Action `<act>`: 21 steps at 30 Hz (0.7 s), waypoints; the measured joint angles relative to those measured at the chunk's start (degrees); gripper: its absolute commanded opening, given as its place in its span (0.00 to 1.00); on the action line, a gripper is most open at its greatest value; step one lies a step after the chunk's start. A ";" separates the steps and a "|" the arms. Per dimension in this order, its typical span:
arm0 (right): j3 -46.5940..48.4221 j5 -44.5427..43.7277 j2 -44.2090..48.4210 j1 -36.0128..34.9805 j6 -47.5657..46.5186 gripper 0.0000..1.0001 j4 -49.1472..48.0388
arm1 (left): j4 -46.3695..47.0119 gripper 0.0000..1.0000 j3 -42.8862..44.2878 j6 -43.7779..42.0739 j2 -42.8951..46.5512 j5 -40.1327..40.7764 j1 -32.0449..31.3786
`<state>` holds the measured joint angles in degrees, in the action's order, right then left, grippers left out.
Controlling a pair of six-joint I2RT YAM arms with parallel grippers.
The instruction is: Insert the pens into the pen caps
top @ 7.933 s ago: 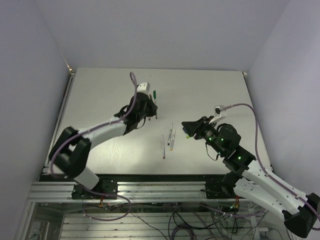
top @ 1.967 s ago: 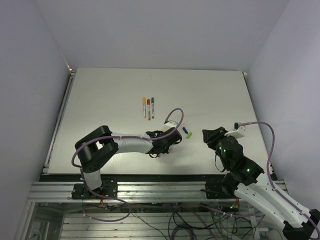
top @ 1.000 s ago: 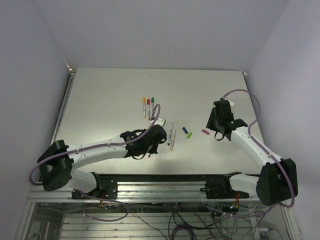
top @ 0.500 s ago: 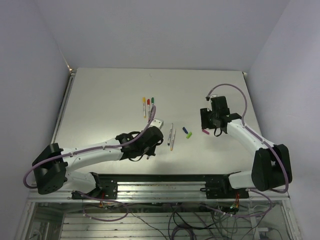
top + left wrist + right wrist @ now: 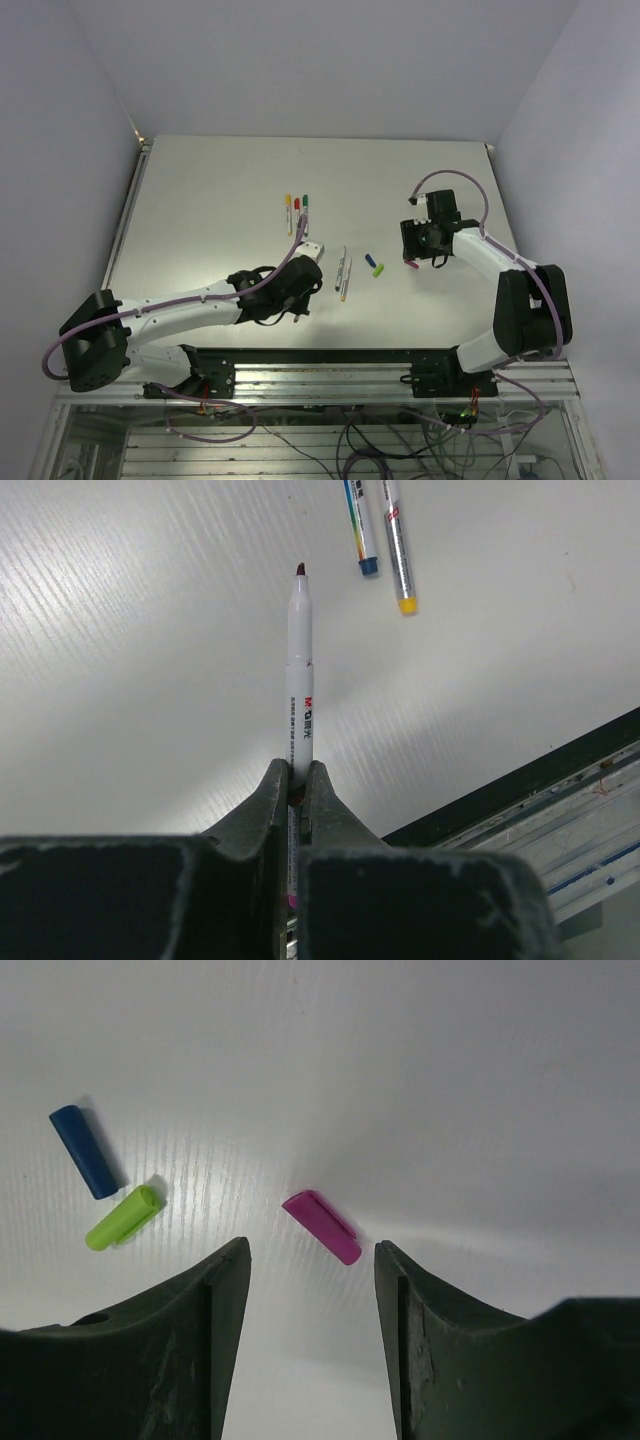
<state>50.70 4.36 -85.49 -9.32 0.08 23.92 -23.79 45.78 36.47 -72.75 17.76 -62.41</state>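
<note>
My left gripper (image 5: 298, 780) is shut on a silvery pen (image 5: 300, 680), whose dark tip points away from me and whose magenta end sits between the fingers. In the top view that gripper (image 5: 296, 312) hangs near the table's front, left of two loose pens (image 5: 343, 273). My right gripper (image 5: 311, 1250) stands open just above the table, with the magenta pen cap (image 5: 322, 1227) lying just beyond its fingertips and nothing held. A blue cap (image 5: 84, 1151) and a light green cap (image 5: 123, 1217) lie to its left. The right gripper (image 5: 412, 256) sits over the magenta cap (image 5: 409, 265).
Three capped pens, yellow (image 5: 288, 212), red (image 5: 297, 214) and green (image 5: 306, 211), lie side by side at mid-table (image 5: 200, 190). The two loose pens show in the left wrist view, one with a blue end (image 5: 358, 530), one with a yellowish end (image 5: 398, 550). The front rail (image 5: 560, 770) runs close by.
The right wrist has swung left and come down over the magenta cap, its jaws wider apart than a second ago. The left arm has drawn back a little with its pen.
</note>
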 measured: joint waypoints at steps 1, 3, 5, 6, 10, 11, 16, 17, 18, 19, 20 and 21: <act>0.02 0.37 -0.79 0.20 -0.17 0.51 -0.02 | 0.09 0.07 0.00 0.00 0.00 -0.04 0.00; 0.02 1.03 -2.01 0.33 -0.39 0.52 0.15 | 0.22 0.07 0.00 0.02 0.00 -0.09 0.00; 0.02 1.44 -2.67 0.31 -0.57 0.51 0.33 | 0.42 0.07 -0.11 0.02 0.00 -0.13 0.00; 0.02 1.53 -2.73 0.33 -0.59 0.51 0.35 | 0.42 0.07 -0.13 0.02 0.00 -0.20 0.00; 0.13 1.75 -2.84 0.33 -0.61 0.51 0.28 | 0.59 0.07 -0.48 0.02 0.00 -0.44 0.00; 0.22 1.68 -3.02 0.33 -0.61 0.51 0.33 | 0.63 0.07 -0.48 0.02 0.00 -0.52 0.00; 0.92 1.03 -4.98 0.33 -0.59 0.51 0.28 | 1.55 0.07 -0.48 0.02 -0.02 -1.09 0.00; 0.98 0.83 -5.42 0.33 -0.59 0.51 0.28 | 1.68 0.07 -0.48 0.00 -0.02 -1.14 0.00; 1.03 0.70 -5.81 0.33 -0.59 0.51 0.31 | 1.75 0.07 -0.48 0.02 -0.04 -1.20 0.00; 1.05 0.55 -6.16 0.33 -0.59 0.50 0.31 | 1.75 0.07 -0.48 0.02 -0.07 -1.25 0.00; 1.05 0.50 -6.43 0.33 -0.57 0.50 0.31 | 1.75 0.07 -0.48 0.02 -0.11 -1.29 0.00; 1.05 0.35 -6.56 0.33 -0.57 0.50 0.33 | 1.75 0.07 -0.48 0.02 -0.17 -1.31 0.00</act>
<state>51.75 4.71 -92.05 -8.99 -0.49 24.25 -22.04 45.30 36.49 -72.93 16.45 -62.41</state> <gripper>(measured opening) 0.507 0.102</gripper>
